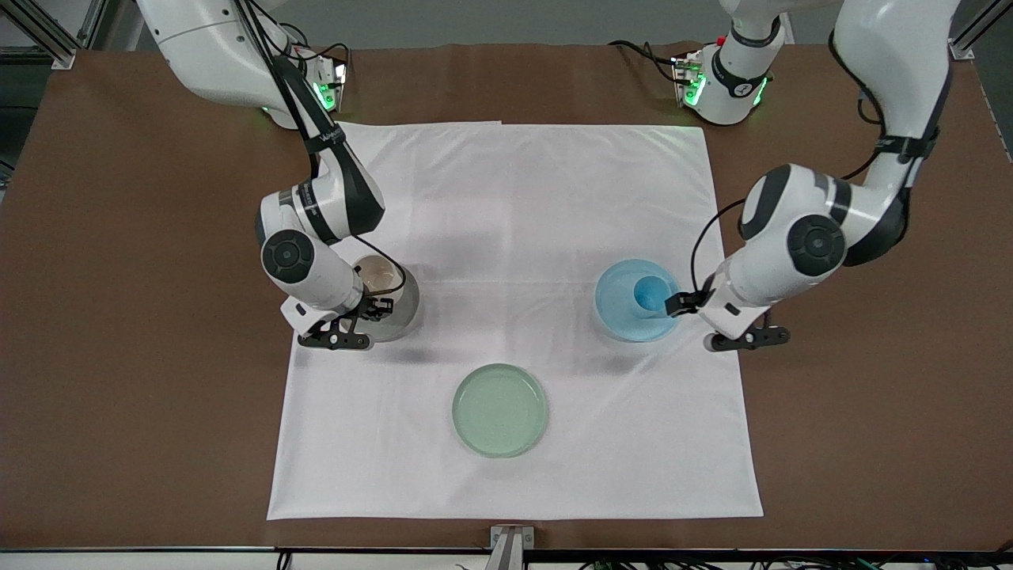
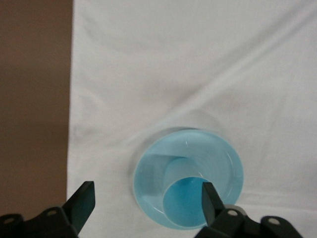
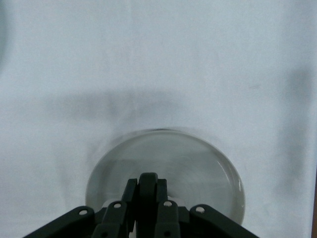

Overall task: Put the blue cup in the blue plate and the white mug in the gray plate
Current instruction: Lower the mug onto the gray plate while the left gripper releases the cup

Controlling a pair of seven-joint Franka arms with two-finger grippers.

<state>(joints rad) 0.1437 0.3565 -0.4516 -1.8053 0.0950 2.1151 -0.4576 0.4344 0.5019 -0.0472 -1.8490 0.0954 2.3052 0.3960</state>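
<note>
1. We see the cup (image 1: pixel 650 294) standing in the blue plate (image 1: pixel 613 305), toward the left arm's end of the cloth (image 1: pixel 514 198).
2. Our left gripper (image 2: pixel 146 201) hangs over that plate's edge, fingers spread wide and holding nothing; the cup sits below the fingers (image 2: pixel 209 201), not between the two.
3. Our right gripper (image 3: pixel 147 191) has its fingers pinched together on what looks like the mug's (image 1: pixel 380 277) dark handle, the mug over the gray plate (image 1: pixel 400 313).
4. We judge both vessels rigid, light and smooth: take the cup across its wall, the mug by handle or rim.
5. A green plate (image 1: pixel 500 409) lies nearer the camera.
</note>
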